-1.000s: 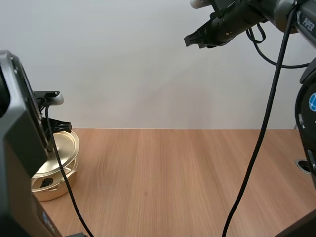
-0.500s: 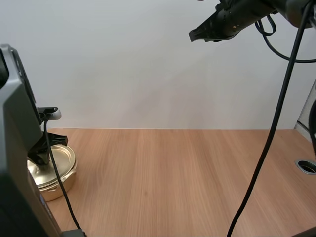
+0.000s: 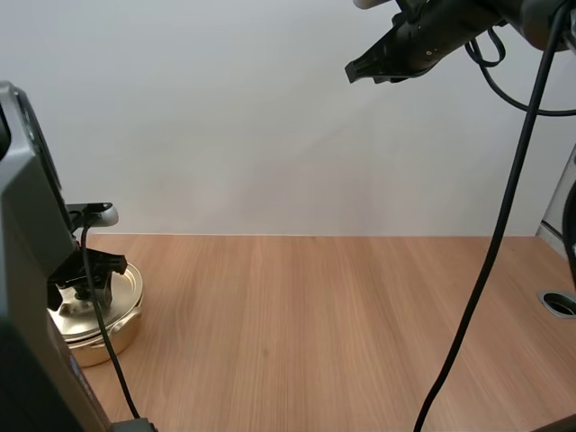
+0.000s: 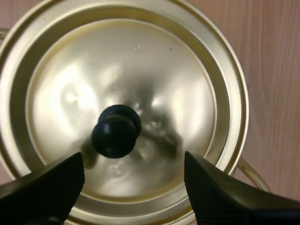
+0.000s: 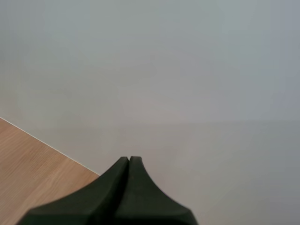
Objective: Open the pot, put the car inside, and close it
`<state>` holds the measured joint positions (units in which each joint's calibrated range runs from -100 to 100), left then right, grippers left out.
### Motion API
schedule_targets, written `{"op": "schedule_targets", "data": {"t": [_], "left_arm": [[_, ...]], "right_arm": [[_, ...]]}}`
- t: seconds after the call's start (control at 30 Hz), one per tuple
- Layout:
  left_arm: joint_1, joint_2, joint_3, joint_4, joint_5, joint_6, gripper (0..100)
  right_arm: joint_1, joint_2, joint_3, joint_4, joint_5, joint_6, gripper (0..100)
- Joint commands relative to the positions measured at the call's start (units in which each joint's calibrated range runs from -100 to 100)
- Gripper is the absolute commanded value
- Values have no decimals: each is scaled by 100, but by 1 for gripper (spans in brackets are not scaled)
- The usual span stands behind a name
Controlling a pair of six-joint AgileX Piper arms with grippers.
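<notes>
The lid (image 4: 140, 61) has dropped flat onto the pot (image 3: 101, 342), left tool (image 4: 133, 185) spread beside its knob (image 4: 116, 132), right tool (image 5: 129, 163) pressed together: closing looks done.

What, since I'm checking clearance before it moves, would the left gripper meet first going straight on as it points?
Most likely the black knob of the gold lid. The open left gripper points down at the lid, with the knob slightly off centre ahead. Depth is unclear.

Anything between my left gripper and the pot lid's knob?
Nothing: in the left wrist view the open left gripper flanks the black knob over the bare gold lid.
</notes>
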<state>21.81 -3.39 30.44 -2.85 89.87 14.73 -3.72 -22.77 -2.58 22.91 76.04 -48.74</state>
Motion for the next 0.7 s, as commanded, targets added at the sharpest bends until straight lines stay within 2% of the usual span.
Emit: {"op": "schedule_targets", "data": {"t": [0.0,0.07,0.13,0.2,0.27,0.33,0.37,0.4,0.53,0.67], "left_arm": [[-3,-431,-4,-275,-1114,51,100],[-3,-941,-4,-797,-2156,201,100],[-10,-1383,-4,-1655,-2999,603,100],[-10,-1934,-4,-2974,-3258,1403,100],[-10,-2096,-4,-3373,-3213,1655,100],[-10,-2685,-4,-4466,-2474,2373,100],[-10,-3172,-4,-5260,-1489,2882,100],[-10,-3562,-4,-5664,-819,3052,100],[-10,-4720,-4,-6281,298,3071,100],[-10,-6047,365,-6640,166,2854,100]], "right_arm": [[-1,-2,4,-59,3,63,0],[-1,-2,4,-72,3,63,0],[-1,-2,4,-73,3,63,0],[-1,-2,33,-72,-26,63,0],[-1,-18,92,-49,-102,38,0],[-1,-119,352,-49,-459,-9,0],[-1,-268,778,-9,-1226,-145,0],[-1,-368,1033,3,-1610,-185,0],[-1,-868,2278,326,-3174,-531,0],[-1,-1509,3445,1206,-4485,-1347,0]]}}
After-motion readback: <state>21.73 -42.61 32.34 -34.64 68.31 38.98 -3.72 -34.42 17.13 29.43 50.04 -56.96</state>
